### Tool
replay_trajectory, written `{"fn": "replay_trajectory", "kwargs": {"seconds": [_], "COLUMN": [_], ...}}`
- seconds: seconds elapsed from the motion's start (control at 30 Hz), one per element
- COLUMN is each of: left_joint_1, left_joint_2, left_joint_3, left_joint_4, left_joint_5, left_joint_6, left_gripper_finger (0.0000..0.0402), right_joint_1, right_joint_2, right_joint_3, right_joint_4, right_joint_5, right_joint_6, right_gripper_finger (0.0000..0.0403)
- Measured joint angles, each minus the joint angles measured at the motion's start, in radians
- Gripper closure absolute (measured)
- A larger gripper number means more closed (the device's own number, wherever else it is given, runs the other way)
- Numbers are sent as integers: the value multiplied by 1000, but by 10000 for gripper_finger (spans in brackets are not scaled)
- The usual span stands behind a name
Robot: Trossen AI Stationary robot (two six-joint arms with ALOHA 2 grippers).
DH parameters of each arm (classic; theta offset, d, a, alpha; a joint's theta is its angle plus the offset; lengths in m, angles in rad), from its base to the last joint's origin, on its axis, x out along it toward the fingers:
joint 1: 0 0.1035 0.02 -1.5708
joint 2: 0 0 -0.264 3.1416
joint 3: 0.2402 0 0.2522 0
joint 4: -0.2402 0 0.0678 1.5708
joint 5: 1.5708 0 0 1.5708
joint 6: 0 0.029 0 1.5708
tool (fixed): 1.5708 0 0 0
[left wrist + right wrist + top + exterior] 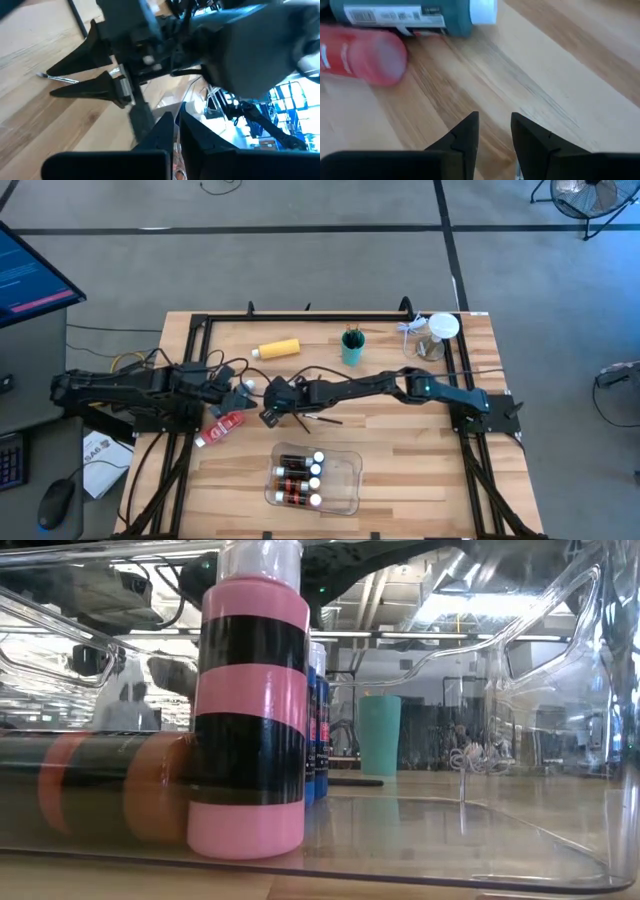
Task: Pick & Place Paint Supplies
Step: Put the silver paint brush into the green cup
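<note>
At lower centre, the clear tray (349, 480) holds eight white-capped paint bottles (298, 477); the teal cup (353, 348) holds brushes. Right gripper (272, 412) narrowly open beside the red tube (224, 426); left gripper (243, 391) nearly closed, empty.

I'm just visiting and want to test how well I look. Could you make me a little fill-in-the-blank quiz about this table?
1. The clear plastic tray holds ____ small white-capped paint bottles.
2. The paint brushes stand in the ____ cup.
3. The yellow bottle lies on its ____.
4. Both hands, left hand and right hand, meet near the ____ paint tube.

Answers: eight; teal; side; red
</note>
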Motion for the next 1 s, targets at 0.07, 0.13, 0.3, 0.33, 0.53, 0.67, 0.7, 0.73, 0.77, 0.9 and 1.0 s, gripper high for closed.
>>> {"fn": "replay_trajectory", "kwargs": {"seconds": [0.07,0.13,0.3,0.33,0.53,0.67,0.7,0.73,0.77,0.9,1.0], "left_joint_1": [0,0,0,0,0,0,0,0,0,0,0], "left_joint_2": [0,0,0,0,0,0,0,0,0,0,0], "left_joint_3": [0,0,0,0,0,0,0,0,0,0,0], "left_joint_4": [0,0,0,0,0,0,1,3,6,6,7], "left_joint_5": [0,0,0,0,27,35,35,35,35,36,35], "left_joint_6": [-2,-4,-4,-4,-5,-22,-26,-27,-29,-33,-34], "left_gripper_finger": [400,400,400,400,400,400,400,400,400,401,401], "right_joint_1": [0,0,-6,-8,-12,-16,-16,-16,-16,-17,-20], "right_joint_2": [7,7,6,6,5,5,5,5,5,5,5], "right_joint_3": [13,13,17,17,11,11,11,11,11,11,11], "right_joint_4": [-64,-80,-62,-64,-83,-125,-131,-136,-135,-131,-125], "right_joint_5": [23,46,-17,-29,-34,-37,-36,-36,-36,-29,-29], "right_joint_6": [47,104,136,143,189,212,212,212,212,212,212], "right_gripper_finger": [295,295,295,295,295,295,295,295,295,295,295]}}
